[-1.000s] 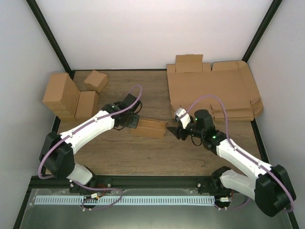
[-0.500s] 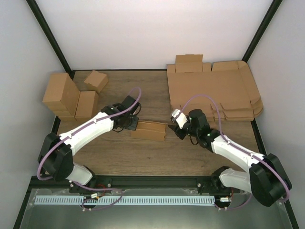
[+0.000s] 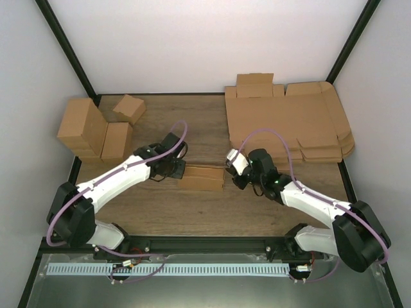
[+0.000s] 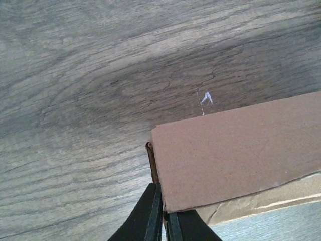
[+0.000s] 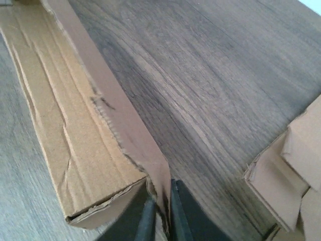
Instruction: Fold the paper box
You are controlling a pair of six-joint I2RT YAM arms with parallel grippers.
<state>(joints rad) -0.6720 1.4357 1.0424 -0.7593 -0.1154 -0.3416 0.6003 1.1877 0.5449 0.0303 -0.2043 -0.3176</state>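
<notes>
The paper box (image 3: 201, 177), a long narrow brown cardboard piece, lies on the wooden table between my two arms. My left gripper (image 3: 180, 171) is at its left end. In the left wrist view the jaws (image 4: 164, 211) are shut on the edge of the box's end wall (image 4: 235, 150). My right gripper (image 3: 230, 175) is at the right end. In the right wrist view it (image 5: 160, 196) is shut on the thin, ragged side wall of the box (image 5: 70, 115), whose open inside faces up.
A thick pile of flat cardboard sheets (image 3: 289, 122) lies at the back right, and its corner (image 5: 288, 165) shows close by in the right wrist view. Several blocky brown boxes (image 3: 90, 131) stand at the back left. Black frame posts rise at both back corners.
My right gripper has moved left up to the box's right end and closed on its side wall. The left gripper has kept its hold and shifted slightly with the box.
</notes>
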